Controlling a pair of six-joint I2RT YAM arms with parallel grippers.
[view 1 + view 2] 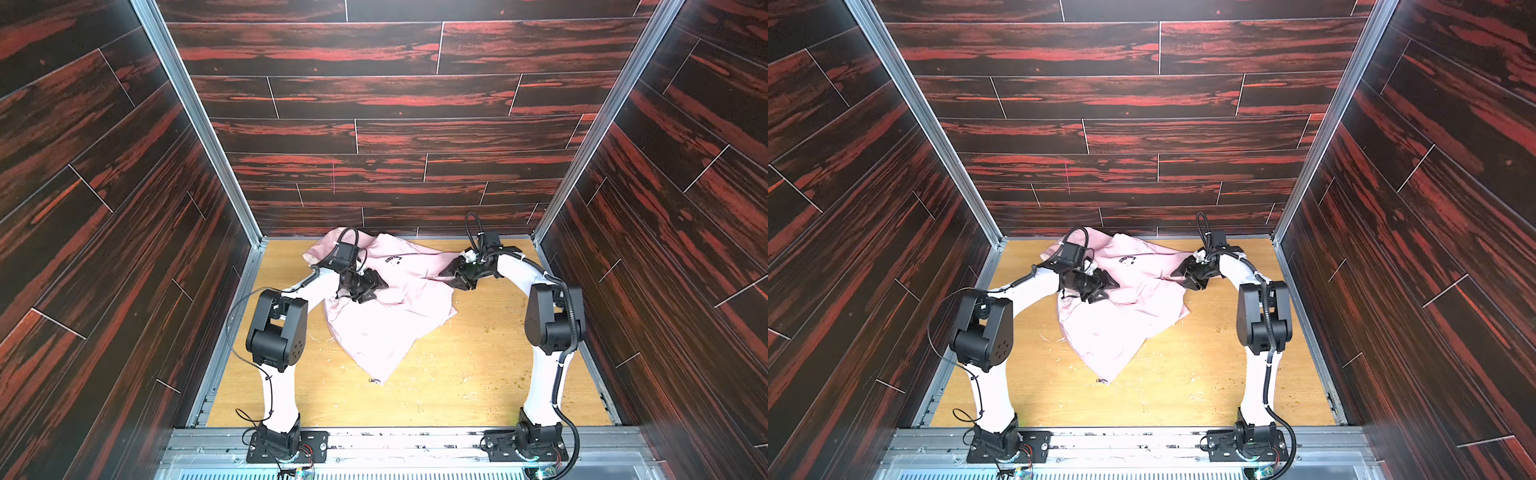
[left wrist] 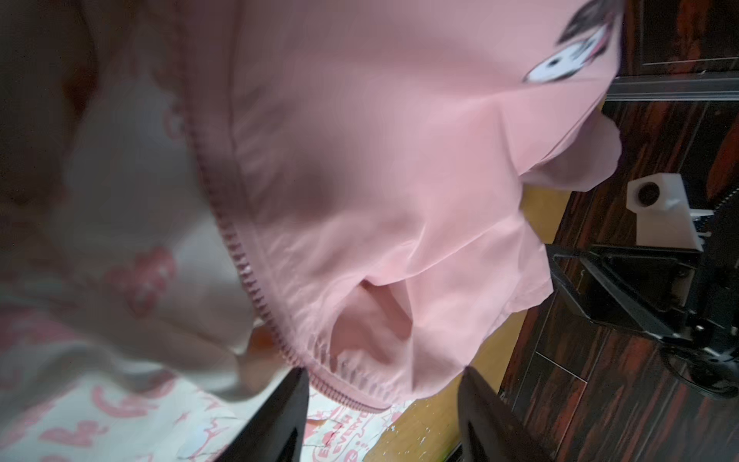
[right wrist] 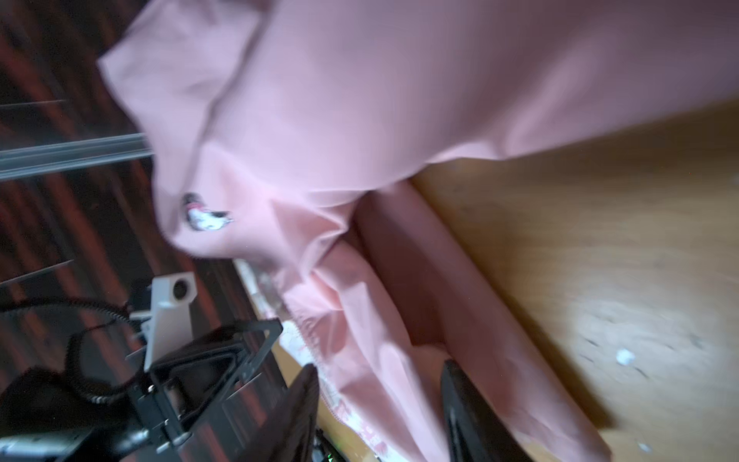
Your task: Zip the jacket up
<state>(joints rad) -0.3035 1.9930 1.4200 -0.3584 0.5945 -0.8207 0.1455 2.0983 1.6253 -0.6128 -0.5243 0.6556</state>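
The light pink jacket (image 1: 390, 328) lies crumpled on the wooden table (image 1: 478, 374), with its dark chest logo (image 1: 394, 260) facing up; it shows in both top views (image 1: 1121, 332). My left gripper (image 1: 368, 286) is over its left part. In the left wrist view the left gripper (image 2: 384, 376) is open, and the zipper teeth (image 2: 240, 256) and hem run between the fingertips. My right gripper (image 1: 449, 272) is at the jacket's right edge. In the right wrist view it (image 3: 380, 366) is open, with a pink fold (image 3: 376, 392) lying loose between the fingers. A cartoon print (image 3: 206, 216) shows.
Dark red wood-pattern walls (image 1: 374, 124) and metal frame rails (image 1: 249, 291) close in the table on three sides. Small crumbs (image 1: 515, 316) dot the wood on the right. The jacket's white lining with pink print (image 2: 120, 432) shows under the open front.
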